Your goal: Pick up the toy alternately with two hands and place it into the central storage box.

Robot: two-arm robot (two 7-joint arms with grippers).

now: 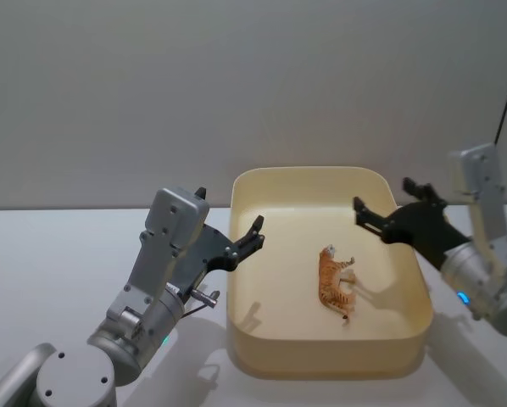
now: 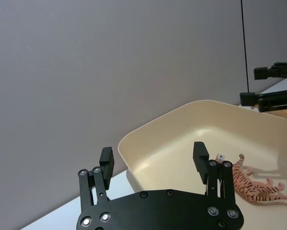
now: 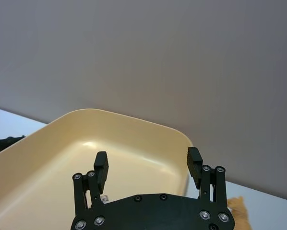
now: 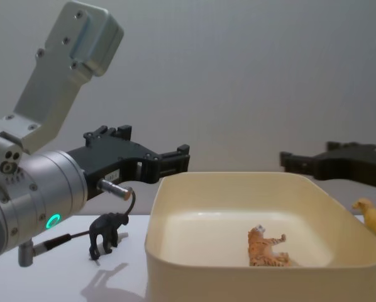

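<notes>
One toy, an orange striped tiger figure (image 1: 334, 284), lies on its side on the floor of the central storage box (image 1: 321, 356), about mid-floor. The box is a cream tub with rounded corners, set on the pale worktop (image 1: 50, 254).

Left tool (image 2: 153, 154): we note it just outside the box's left rim, raised above rim height and pointed across the box interior. Its fingers (image 2: 106, 158) are spread wide with nothing between them. In the left wrist view the tiger shows past one finger, down on the box floor and well apart from the tool. The silver arm carrying this tool shows a green ring light (image 4: 53, 221) in the chest view.

Right tool (image 3: 148, 159): we note it over the box's right rim, toward the far corner, also above rim height and pointed inward. Fingers spread, nothing held. It faces the left tool across the box.

Two other figures stand on the worktop outside the box:
- a black animal figure (image 4: 106, 234), upright, just beside the box's left wall and below the left tool;
- a tan animal figure (image 4: 371, 217), near the box's right wall.
</notes>
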